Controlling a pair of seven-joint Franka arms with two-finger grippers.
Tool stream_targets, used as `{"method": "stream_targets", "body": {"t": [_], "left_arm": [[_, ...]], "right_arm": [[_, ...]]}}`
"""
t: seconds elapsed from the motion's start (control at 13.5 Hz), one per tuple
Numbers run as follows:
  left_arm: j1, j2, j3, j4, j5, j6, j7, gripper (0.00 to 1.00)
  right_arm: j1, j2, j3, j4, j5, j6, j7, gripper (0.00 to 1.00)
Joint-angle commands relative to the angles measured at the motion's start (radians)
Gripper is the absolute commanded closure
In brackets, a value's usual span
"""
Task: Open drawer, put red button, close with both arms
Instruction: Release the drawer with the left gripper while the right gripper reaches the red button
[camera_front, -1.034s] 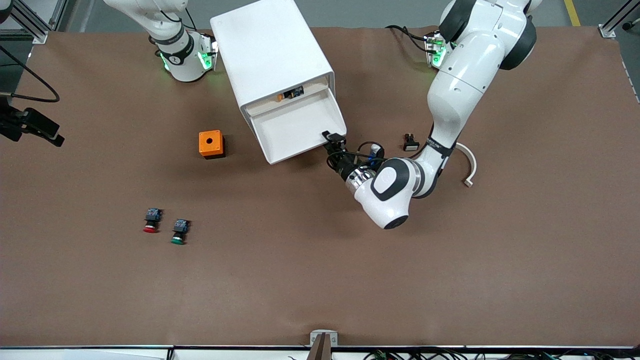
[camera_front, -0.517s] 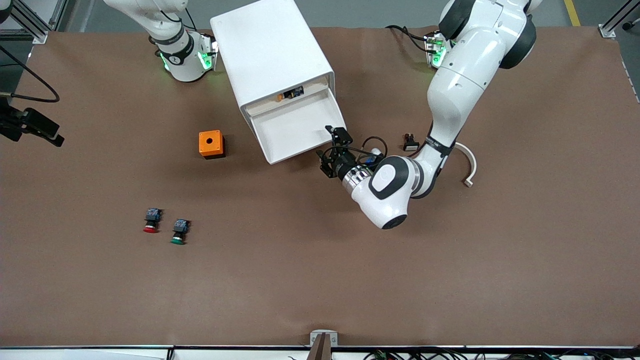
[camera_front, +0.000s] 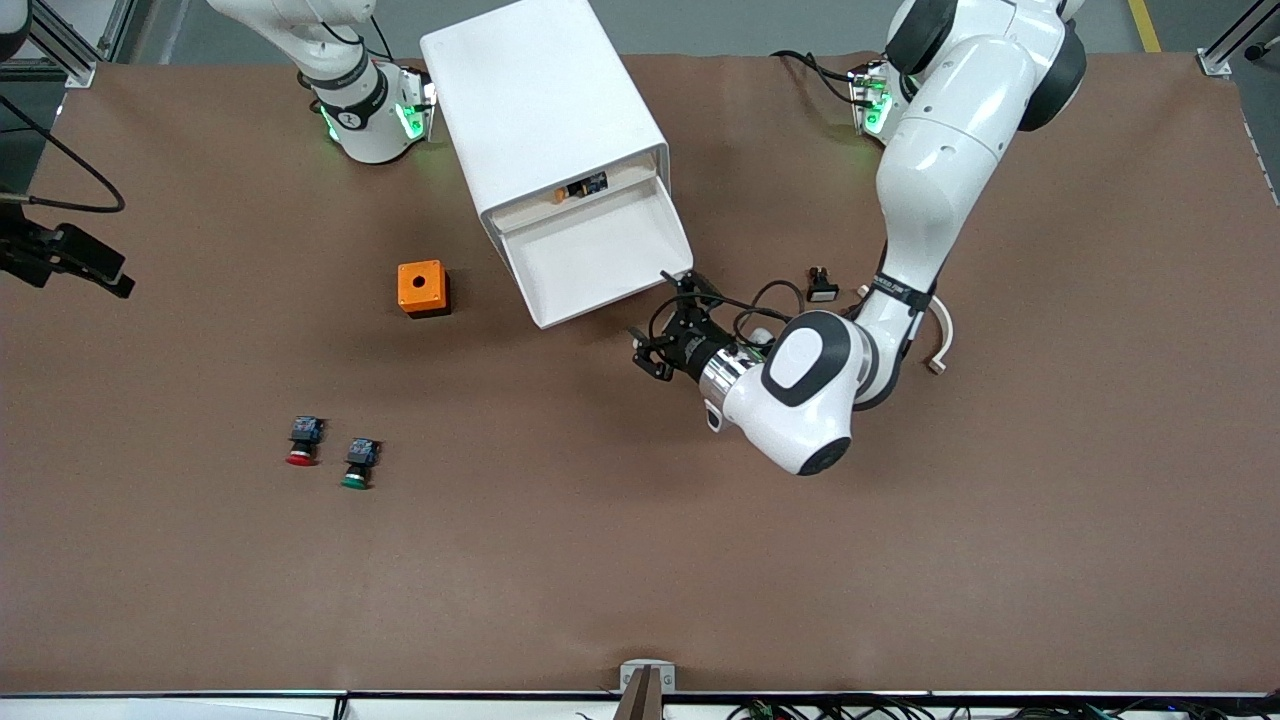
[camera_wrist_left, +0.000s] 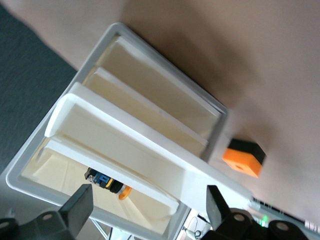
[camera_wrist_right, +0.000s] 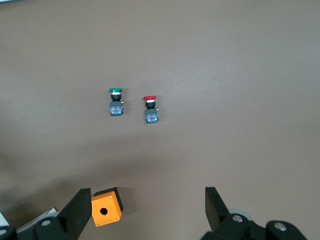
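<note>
The drawer stands pulled out of the white cabinet, and its tray is empty. It also shows in the left wrist view. My left gripper is open and empty, just off the drawer's front corner toward the left arm's end, not touching it. The red button lies on the table nearer the front camera, toward the right arm's end, and shows in the right wrist view. My right gripper is open and empty, high over the table, at the left edge of the front view.
A green-capped button lies beside the red one. An orange box with a hole sits beside the cabinet. A small black part and a white curved piece lie by the left arm. The top drawer shows an orange and black item.
My left gripper opened, let go of the drawer's front corner and drew back from it. The drawer stays pulled out. The right arm's base has not moved.
</note>
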Motion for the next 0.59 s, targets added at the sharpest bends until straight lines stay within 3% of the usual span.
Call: {"method": "stream_targets", "body": {"t": [0.0,0.52], "left_arm": [[-0.012,-0.061,0.045,-0.005,0.008,0.053,0.144,0.01],[-0.018,-0.138,0.071,-0.008,0.128,0.16,0.318,0.01]], "right_arm": [[-0.001,0.071,0.002,0.02,0.03,0.036,0.011,0.0],[0.03,0.248,0.004,0.014,0.017,0.154,-0.007,0.0]]}}
